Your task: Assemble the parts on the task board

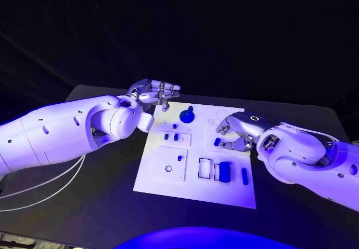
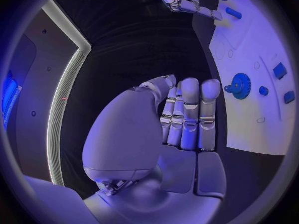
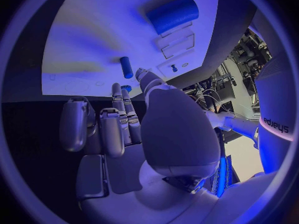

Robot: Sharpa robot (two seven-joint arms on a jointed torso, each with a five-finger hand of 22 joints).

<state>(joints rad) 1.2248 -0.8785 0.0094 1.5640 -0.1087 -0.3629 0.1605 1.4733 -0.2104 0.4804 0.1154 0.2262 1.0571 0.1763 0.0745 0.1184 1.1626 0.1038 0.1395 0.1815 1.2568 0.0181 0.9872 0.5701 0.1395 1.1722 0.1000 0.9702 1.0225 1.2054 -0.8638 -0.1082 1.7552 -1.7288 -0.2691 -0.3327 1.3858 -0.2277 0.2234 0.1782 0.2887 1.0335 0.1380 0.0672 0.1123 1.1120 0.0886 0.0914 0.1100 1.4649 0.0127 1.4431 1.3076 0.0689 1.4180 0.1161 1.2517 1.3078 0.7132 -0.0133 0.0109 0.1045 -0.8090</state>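
Right wrist view: "sharpa" on arm; right hand empty, fingers apart; left wrist view: left hand's fingers extended, empty.

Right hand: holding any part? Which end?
Cannot tell. The right hand sits over the task board with its fingertips down by a small blue part; contact is unclear. The left hand holds nothing.

A robotics lab or demo stand: a matte black table bears a flat white plastic task board, dark surroundings, loose white cables trailing at the left.
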